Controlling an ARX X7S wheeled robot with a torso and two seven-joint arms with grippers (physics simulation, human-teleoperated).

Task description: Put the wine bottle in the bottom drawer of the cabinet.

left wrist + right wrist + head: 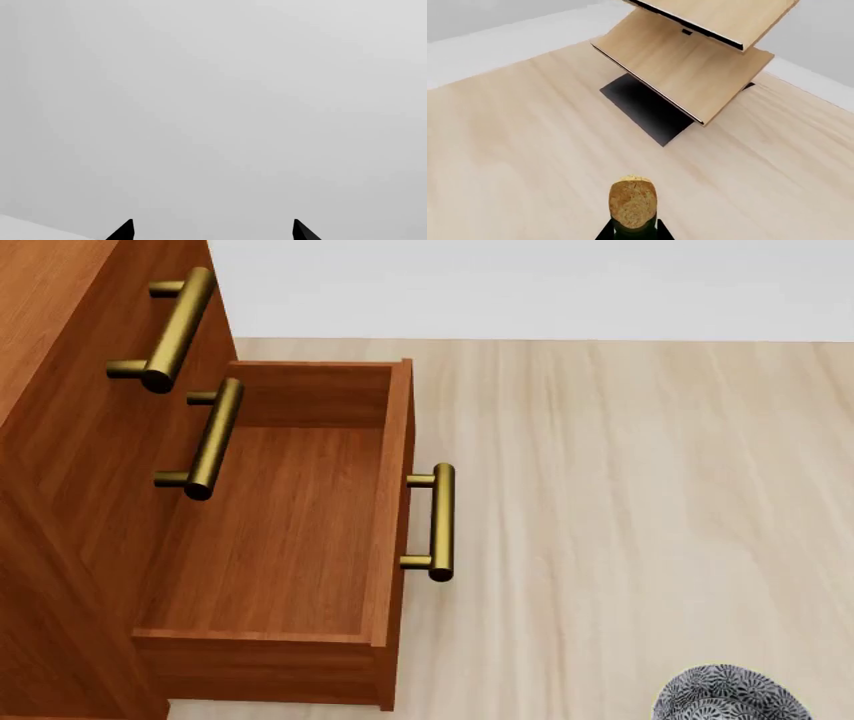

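A: Where is the wine bottle [633, 210]?
B: We see only its cork top and dark-green neck in the right wrist view, close under the camera, over pale wood floor [514, 145]. The right gripper's fingers are hidden, so we cannot tell whether it grips the bottle.
A: And the bottom drawer [287, 530]?
B: Pulled out of the cabinet [67, 360], its inside bare, brass handle [438, 522] facing the floor side.
A: The left gripper [213, 231]?
B: Its two dark tips stand spread, nothing between them. A pale wooden rack [694, 55] on a black base stands beyond the bottle.
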